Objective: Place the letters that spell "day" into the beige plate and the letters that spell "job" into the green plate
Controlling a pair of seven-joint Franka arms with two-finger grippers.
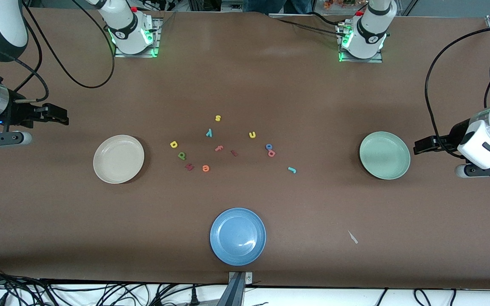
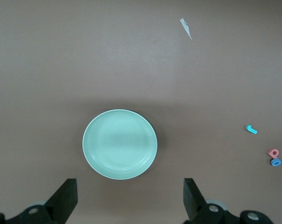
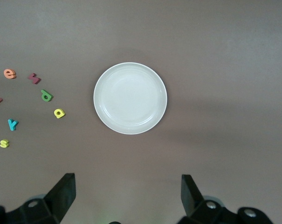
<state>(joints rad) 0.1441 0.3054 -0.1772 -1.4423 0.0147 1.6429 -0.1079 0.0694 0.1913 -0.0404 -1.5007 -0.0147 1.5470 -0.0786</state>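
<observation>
Letters (image 1: 228,146) mid-table, well apart from either open hand (image 1: 58,115).

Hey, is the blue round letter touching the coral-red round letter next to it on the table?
Touching. In the left wrist view the blue round letter sits right against the coral-red round letter with no table showing between them; the front view shows the same.

Even overhead light, soft arm shadows, faint sheen on blue plate (image 1: 237,236), perhaps slightly soft
</observation>
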